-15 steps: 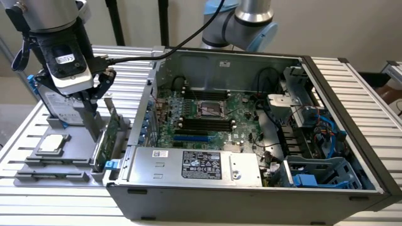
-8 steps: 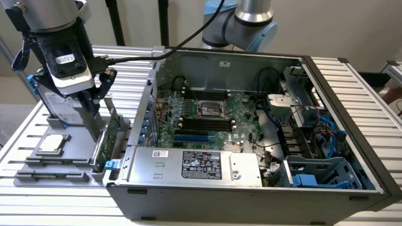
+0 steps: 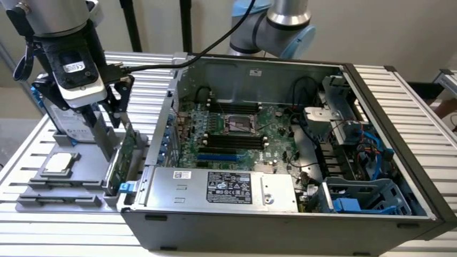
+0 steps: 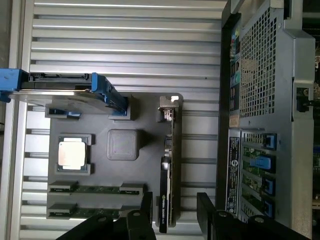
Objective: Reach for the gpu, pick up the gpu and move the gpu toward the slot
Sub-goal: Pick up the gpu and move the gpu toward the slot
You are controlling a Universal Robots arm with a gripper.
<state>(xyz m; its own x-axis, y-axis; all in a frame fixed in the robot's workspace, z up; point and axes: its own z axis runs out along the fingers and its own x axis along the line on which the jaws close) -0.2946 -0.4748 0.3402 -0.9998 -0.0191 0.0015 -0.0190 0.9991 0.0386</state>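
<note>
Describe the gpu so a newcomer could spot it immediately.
Beside the open computer case sits a grey parts tray. The gpu stands on edge in the tray slot nearest the case, under the open gripper. Unlike the blue-railed hard drive, square CPU and flat RAM sticks, it is a thin green card with a silver bracket at one end.

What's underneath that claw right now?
The gpu, standing on edge in the grey tray, sits below the open claw. What the card's lower edge rests in is hidden by the card itself.

The gpu (image 4: 166,190) has a shiny metal bracket (image 4: 169,102); the tray (image 4: 145,116) is matt plastic.
</note>
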